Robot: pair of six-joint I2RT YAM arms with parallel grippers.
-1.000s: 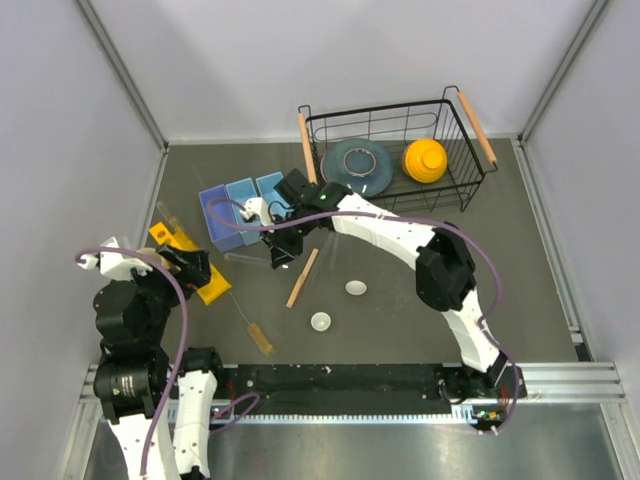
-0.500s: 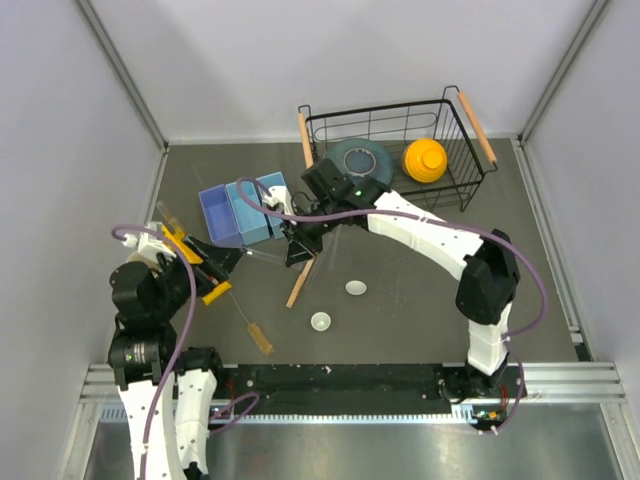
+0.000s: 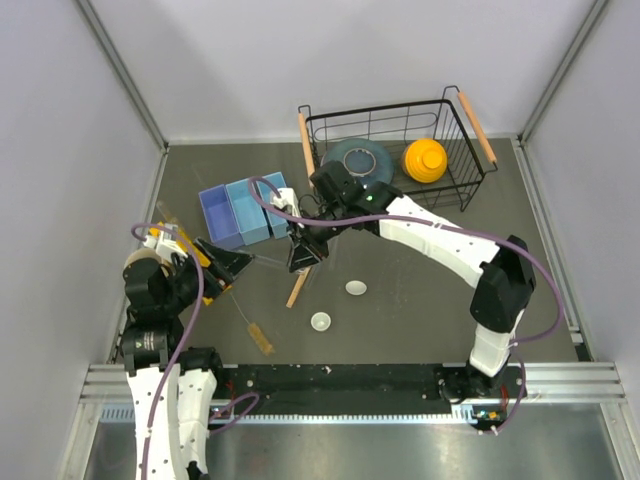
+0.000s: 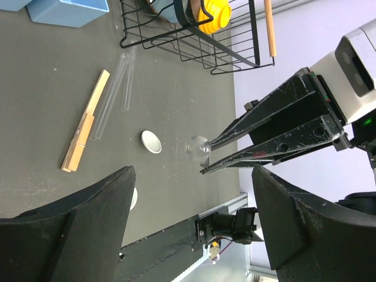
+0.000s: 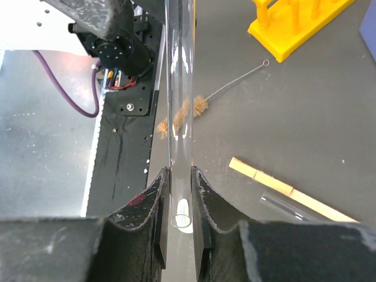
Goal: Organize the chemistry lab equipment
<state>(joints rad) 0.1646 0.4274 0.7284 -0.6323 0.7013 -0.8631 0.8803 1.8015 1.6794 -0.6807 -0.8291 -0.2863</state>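
Note:
My right gripper [image 3: 303, 254] is shut on a clear glass tube [image 5: 179, 88] and holds it above the table; the tube's round end [image 4: 198, 147] points at my left gripper. My left gripper [image 3: 234, 263] is open and empty, its jaws wide apart just short of the tube's end. On the table lie the tan wooden stick [image 3: 300, 281], also in the left wrist view [image 4: 85, 129], the wire brush [image 3: 256, 331] with amber bristles [image 5: 187, 111], two white dishes [image 3: 356, 288] [image 3: 320, 321], and more clear tubes [image 4: 114, 94].
A yellow rack [image 5: 294, 23] stands at the left, partly hidden by my left arm in the top view [image 3: 183, 255]. Three light-blue bins [image 3: 240, 212] sit behind the grippers. A black wire basket [image 3: 455, 185] at the back holds a blue-grey plate [image 3: 355, 160] and a yellow bowl [image 3: 425, 160].
My right gripper has moved a little to the right with the tube, and its elbow swung right. My left gripper has swung right toward the tube's end.

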